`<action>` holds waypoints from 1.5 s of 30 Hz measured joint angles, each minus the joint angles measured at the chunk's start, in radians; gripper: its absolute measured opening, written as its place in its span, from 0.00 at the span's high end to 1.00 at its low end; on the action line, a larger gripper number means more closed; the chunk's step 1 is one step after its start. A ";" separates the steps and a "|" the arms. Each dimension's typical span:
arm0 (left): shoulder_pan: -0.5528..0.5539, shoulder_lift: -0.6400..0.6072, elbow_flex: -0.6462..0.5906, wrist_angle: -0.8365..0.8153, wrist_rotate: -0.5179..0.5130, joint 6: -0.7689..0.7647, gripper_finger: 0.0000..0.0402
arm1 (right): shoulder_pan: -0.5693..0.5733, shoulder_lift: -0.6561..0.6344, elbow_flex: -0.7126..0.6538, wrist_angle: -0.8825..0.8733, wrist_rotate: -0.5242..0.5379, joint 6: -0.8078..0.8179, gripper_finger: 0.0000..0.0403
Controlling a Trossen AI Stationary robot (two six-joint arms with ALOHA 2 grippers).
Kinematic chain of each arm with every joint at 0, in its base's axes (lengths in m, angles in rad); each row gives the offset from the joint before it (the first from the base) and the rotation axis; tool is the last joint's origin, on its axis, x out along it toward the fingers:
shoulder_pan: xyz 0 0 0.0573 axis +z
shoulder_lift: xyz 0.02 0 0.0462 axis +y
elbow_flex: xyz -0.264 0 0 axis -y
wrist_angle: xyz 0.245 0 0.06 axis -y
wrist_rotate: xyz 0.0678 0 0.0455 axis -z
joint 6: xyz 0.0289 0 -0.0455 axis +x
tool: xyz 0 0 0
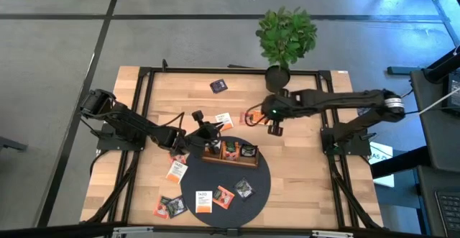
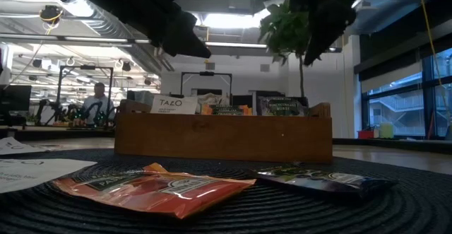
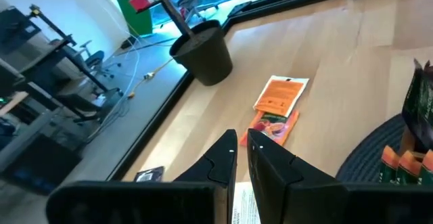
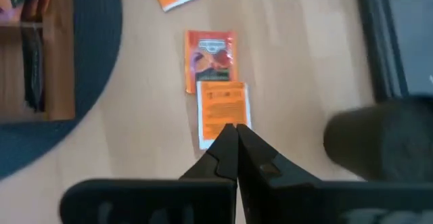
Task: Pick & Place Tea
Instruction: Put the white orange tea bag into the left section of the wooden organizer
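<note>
While the right gripper (image 1: 275,128) hung over the table at about 1 o'clock from the round dark mat (image 1: 188,184), its claw was clenched tight with nothing between the tips. In its own wrist view that claw (image 4: 235,130) sat directly over an orange-and-white sachet (image 4: 223,112), which lay flat on the wood end to end with a red-orange sachet (image 4: 210,58); the tips did not touch the packet.

The left gripper (image 1: 207,131) hovered at 11 o'clock from the wooden tray (image 1: 215,157), just beside it. That claw (image 3: 241,146) was nearly shut.

The tray stood at the mat's 12 o'clock edge, with several sachets upright in its compartments. From table level, a white Tazo sachet (image 2: 173,104) showed above its front wall (image 2: 222,136).

The rest of the tea was scattered. A white sachet (image 1: 204,200), a red sachet (image 1: 223,195) and a dark sachet (image 1: 244,188) lay on the mat around 6 o'clock. An orange-and-white packet (image 1: 177,170) lay off the mat at 9 o'clock, and a red packet and a dark packet (image 1: 172,207) at 8 o'clock. One lone dark sachet (image 1: 218,85) lay at the table's 12 o'clock side, near the potted plant (image 1: 286,37).

A person (image 2: 95,100) sat far off in the room behind.
</note>
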 joint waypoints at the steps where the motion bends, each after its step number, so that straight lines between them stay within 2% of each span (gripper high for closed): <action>1: 0.000 0.000 0.000 0.002 0.006 0.000 0.92 | 0.013 -0.010 0.000 -0.012 0.013 0.036 0.99; 4: 0.000 0.000 0.000 0.003 0.024 -0.002 0.92 | 0.048 -0.023 0.000 -0.013 0.014 0.106 0.95; 9: 0.000 0.000 0.000 0.003 0.040 -0.002 0.92 | 0.088 -0.021 -0.048 0.026 0.018 0.083 0.87; 14: -0.001 0.000 0.000 0.002 0.043 -0.001 0.92 | 0.077 -0.026 -0.132 0.016 0.025 0.140 0.71; 16: -0.001 0.000 0.000 0.002 0.042 -0.002 0.92 | 0.059 -0.027 -0.179 0.048 0.074 0.113 0.62; 18: -0.001 0.000 0.000 0.002 0.042 -0.002 0.92 | 0.037 -0.027 -0.243 0.116 0.141 0.044 0.55; 20: -0.001 0.000 0.000 0.002 0.040 -0.002 0.92 | 0.015 -0.027 -0.325 0.256 0.180 -0.004 0.49; 23: 0.000 0.000 0.000 0.002 0.040 -0.010 0.92 | -0.024 -0.027 -0.438 0.474 0.114 -0.063 0.43; 26: 0.007 0.000 0.000 0.002 0.040 -0.015 0.92 | -0.087 -0.027 -0.516 0.621 0.003 -0.077 0.43; 32: 0.032 0.000 0.000 -0.004 0.082 -0.045 0.92 | -0.202 -0.017 -0.587 0.773 -0.073 -0.116 0.47; 38: 0.044 0.000 0.000 -0.006 0.148 -0.054 0.92 | -0.260 0.053 -0.589 0.812 -0.204 -0.167 0.52; 45: 0.043 0.000 0.000 -0.008 0.149 -0.054 0.92 | -0.264 0.154 -0.584 0.806 -0.216 -0.176 0.55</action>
